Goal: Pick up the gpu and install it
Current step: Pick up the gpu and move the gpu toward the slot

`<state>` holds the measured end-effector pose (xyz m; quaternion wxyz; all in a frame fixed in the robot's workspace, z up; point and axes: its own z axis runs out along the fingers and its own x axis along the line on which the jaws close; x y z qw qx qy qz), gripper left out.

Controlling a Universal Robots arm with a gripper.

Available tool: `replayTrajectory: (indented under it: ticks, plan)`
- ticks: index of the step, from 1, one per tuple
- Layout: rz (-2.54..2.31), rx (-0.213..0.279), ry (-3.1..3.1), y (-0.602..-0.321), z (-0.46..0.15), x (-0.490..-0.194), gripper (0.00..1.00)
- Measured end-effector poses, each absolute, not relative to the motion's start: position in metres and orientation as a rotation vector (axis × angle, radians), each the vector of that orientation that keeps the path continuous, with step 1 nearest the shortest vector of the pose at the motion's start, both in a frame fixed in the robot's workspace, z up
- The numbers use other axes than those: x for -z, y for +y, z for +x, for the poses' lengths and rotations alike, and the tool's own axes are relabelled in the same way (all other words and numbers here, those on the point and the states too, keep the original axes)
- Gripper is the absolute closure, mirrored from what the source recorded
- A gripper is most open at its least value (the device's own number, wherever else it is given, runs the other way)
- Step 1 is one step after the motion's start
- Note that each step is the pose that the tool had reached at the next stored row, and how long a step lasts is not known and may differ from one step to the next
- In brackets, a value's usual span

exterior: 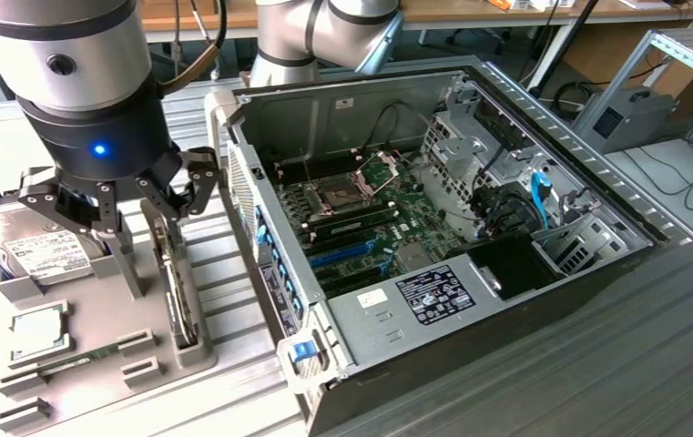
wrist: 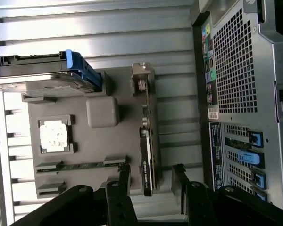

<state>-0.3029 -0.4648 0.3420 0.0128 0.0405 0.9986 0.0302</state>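
The gpu stands on its edge in a slot of the grey parts holder, beside the open computer case. In the wrist view the gpu is a thin dark-faced card with its pale metal bracket at the far end. My gripper hangs just above the card's near end. It is open. In the wrist view the gripper straddles the card with a black finger on either side and clear gaps between. Nothing is held.
The holder also carries a silver hard drive, a CPU and a slim RAM stick. The case lies on its side, motherboard exposed, its rear panel close to the holder. A ribbed metal table lies underneath.
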Motion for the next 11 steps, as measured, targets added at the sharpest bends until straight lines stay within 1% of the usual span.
replayTrajectory:
  ticks: [11]
  plan:
    - [0.127,-0.11,3.112,-0.463,-0.302,-0.329,0.52]
